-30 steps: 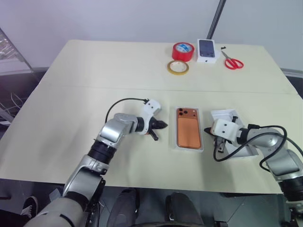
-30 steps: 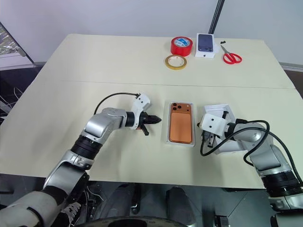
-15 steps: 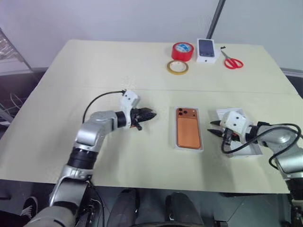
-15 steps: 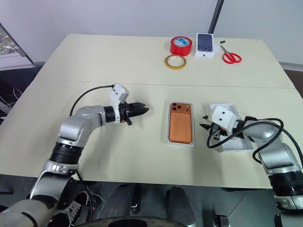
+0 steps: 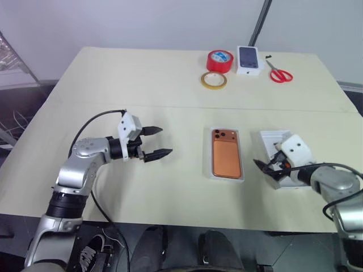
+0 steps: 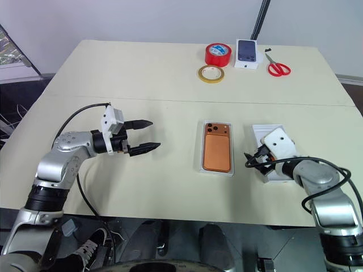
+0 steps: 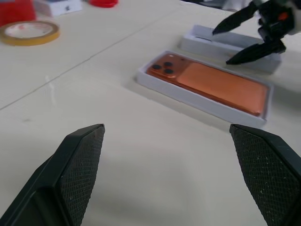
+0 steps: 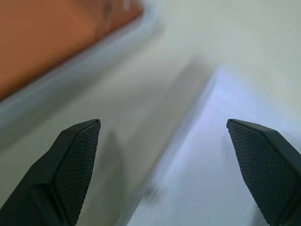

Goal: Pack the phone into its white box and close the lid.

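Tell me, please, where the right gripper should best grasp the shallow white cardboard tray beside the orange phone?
Probably the long wall of the white tray nearest the orange phone, from above, one finger inside, one outside: it lies flat, open side up, so only its upright rim offers purchase. The open right gripper hangs there.

— What does the room look like?
— A pale cream desk takes up most of it, with a faint seam running across its width. Behind it stands a plain light grey wall.
— Anything against that wall?
— A dark slanted pole rises from behind the far edge of the desk.
— And to the sides?
— At the left, a metal rack and dark floor with loose cables. The light is even and soft.
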